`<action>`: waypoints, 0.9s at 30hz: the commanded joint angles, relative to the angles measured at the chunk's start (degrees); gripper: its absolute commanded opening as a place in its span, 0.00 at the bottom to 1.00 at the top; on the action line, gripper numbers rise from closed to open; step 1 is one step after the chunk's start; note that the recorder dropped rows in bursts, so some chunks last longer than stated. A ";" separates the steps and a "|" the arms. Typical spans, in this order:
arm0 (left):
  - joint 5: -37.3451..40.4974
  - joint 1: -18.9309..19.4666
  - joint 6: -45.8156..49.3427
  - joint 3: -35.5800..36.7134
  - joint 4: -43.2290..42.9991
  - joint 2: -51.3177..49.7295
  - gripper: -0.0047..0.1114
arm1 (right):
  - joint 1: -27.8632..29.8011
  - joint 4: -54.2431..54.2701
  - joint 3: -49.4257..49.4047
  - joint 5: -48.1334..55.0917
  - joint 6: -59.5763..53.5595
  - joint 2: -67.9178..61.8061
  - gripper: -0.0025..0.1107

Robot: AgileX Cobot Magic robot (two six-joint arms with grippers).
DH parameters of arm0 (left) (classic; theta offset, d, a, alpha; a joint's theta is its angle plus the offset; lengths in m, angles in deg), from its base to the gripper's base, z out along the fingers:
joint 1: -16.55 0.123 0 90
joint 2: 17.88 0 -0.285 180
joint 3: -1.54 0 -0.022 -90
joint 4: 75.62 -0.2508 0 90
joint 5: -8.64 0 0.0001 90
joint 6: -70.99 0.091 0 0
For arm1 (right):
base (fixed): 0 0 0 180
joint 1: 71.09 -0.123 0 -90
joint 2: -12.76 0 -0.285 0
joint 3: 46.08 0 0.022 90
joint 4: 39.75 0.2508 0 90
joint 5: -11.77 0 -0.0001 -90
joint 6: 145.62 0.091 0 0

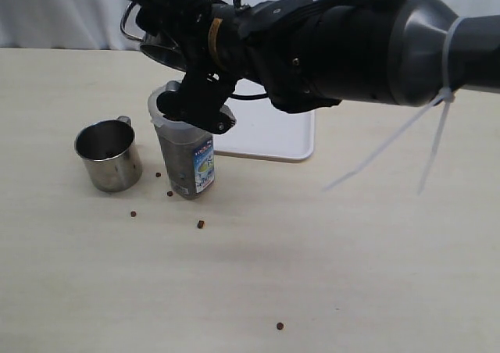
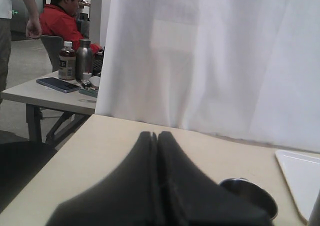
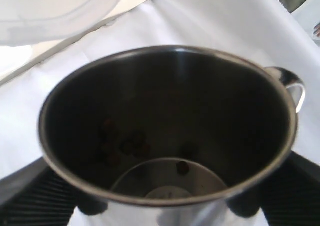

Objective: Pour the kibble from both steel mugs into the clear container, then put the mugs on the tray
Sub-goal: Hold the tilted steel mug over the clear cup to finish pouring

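Right fingers (image 3: pixel 35 201) gripping tilted steel mug (image 3: pixel 165 116) | left fingers (image 2: pixel 140 186) shut, empty | pouring into clear container (image 1: pixel 184 159) | next: mug to tray (image 1: pixel 273 138)

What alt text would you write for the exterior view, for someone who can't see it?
A black robot arm reaching in from the right tips a steel mug over a clear container on a beige table. A second steel mug stands upright to its left, a white tray lies behind, and a few pellets are scattered nearby.
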 commanded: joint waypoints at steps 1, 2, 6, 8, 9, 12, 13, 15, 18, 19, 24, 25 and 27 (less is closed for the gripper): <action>-0.23 0.01 -0.20 0.15 -0.14 0.21 0.04 | -0.07 -0.80 0.57 0.18 -0.06 0.61 0.07; -0.32 0.01 -0.20 0.15 -0.14 0.21 0.04 | -0.07 -0.80 0.57 0.18 -0.54 0.61 0.07; -0.48 0.01 -0.20 0.15 -0.14 0.21 0.04 | -0.07 -0.80 0.57 0.18 -2.90 0.61 0.07; -0.48 0.01 -0.20 0.15 -0.14 0.21 0.04 | -0.07 -0.80 0.57 0.18 -2.90 0.61 0.07; -0.48 0.01 -0.20 0.15 -0.14 0.21 0.04 | -0.07 -0.80 0.57 0.18 -2.90 0.61 0.07; -0.48 0.01 -0.20 0.15 -0.14 0.21 0.04 | -0.07 -0.80 0.57 0.18 -2.90 0.61 0.07; -0.48 0.01 -0.20 0.15 -0.14 0.21 0.04 | -0.07 -0.80 0.57 0.18 -2.90 0.61 0.07; -0.48 0.01 -0.20 0.15 -0.14 0.21 0.04 | -0.07 -0.80 0.57 0.18 -2.65 0.61 0.07; -0.48 0.01 -0.20 0.15 -0.14 0.21 0.04 | -0.07 -0.80 0.57 0.18 -2.65 0.61 0.07; -0.48 0.01 -0.20 0.15 -0.14 0.21 0.04 | -0.07 -0.80 0.57 0.18 -2.65 0.61 0.07; -0.48 0.01 -0.20 0.15 -0.14 0.21 0.04 | -0.07 -0.80 -0.69 0.22 -2.45 0.61 0.07; -0.48 0.01 -0.20 0.15 -0.14 0.21 0.04 | -0.07 -0.80 -1.20 0.59 -2.45 0.61 0.07; -0.48 0.01 -0.20 0.15 -0.14 0.21 0.04 | -0.07 -0.80 -2.15 1.24 -2.45 0.61 0.07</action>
